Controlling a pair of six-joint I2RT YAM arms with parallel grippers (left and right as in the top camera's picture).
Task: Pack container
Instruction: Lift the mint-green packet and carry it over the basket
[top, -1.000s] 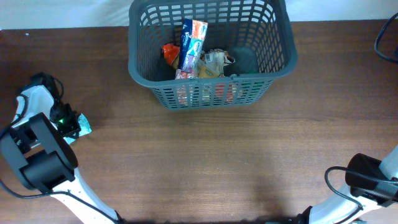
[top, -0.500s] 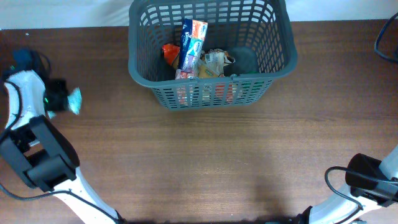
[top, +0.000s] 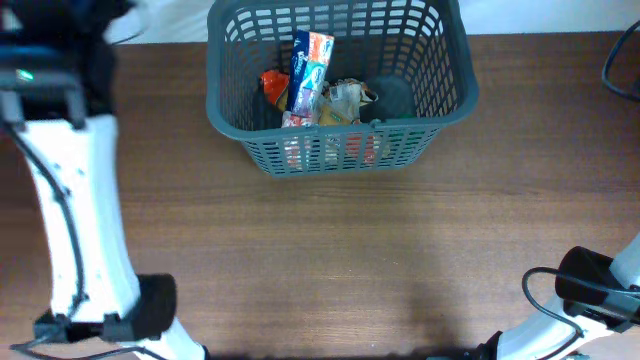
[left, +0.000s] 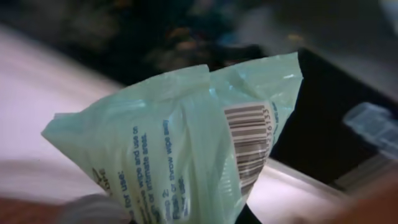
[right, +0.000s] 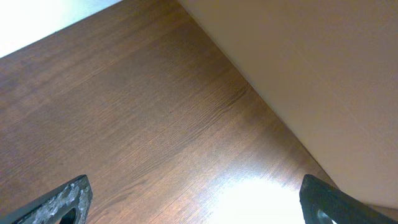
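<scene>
The container (top: 340, 152), a dark grey slotted basket, is sitting at top centre of the wooden table (top: 400, 260). Inside it a tall blue-and-red packet (top: 308, 72) is leaning up, with an orange item (top: 272, 84) just beside it. A crumpled tan wrapper (top: 346, 98) and something dark (top: 396, 97) are lying to the right.

My left gripper (left: 174, 214) is pinching closed on a pale green sachet (left: 186, 143) with a barcode, lifted off the table out past the basket's left wall. The overhead view isn't showing it, so I can't tell the exact spot. My right gripper (right: 196, 202) is hanging wide apart with nothing in it, over bare wood at the near right.

Step, as I'm judging it: getting the sachet over the basket and letting it go. To do that well I'm wanting height over the thick rim. I'm aiming for the open patch right of the tan wrapper, not the tall packet, which could tip. The sachet looks soft and light, so I'm releasing low and fully inside the walls.
</scene>
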